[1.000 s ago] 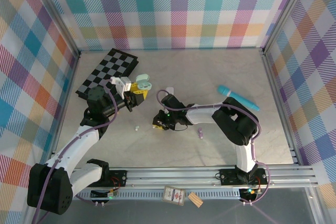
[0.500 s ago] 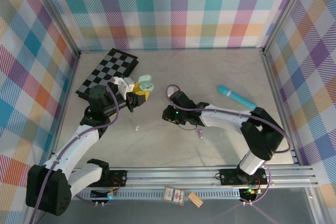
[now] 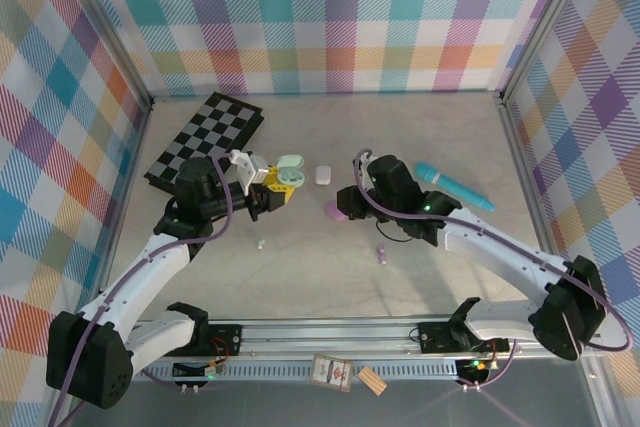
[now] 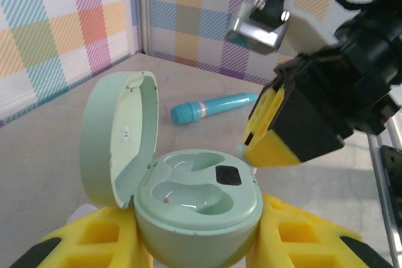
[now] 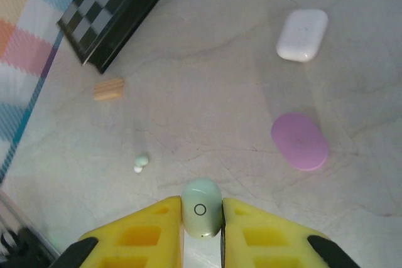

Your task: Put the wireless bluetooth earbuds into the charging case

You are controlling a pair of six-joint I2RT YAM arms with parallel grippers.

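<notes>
The pale green charging case (image 4: 198, 208), lid open and both wells empty, stands upright between the fingers (image 4: 94, 240) of the left gripper (image 4: 200, 236). The right gripper (image 5: 201, 221) pinches a pale green earbud (image 5: 201, 208); a small pale earbud (image 5: 141, 164) and a purple earbud (image 3: 381, 253) lie apart on the tabletop (image 3: 300, 292).

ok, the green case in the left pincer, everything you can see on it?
The pale green case is a glossy, rounded plastic shell, clamped between the yellow fingers of the left pincer. Its hinged lid stands open to one side. Both moulded wells look empty; a small dark square sits beside them.
</notes>
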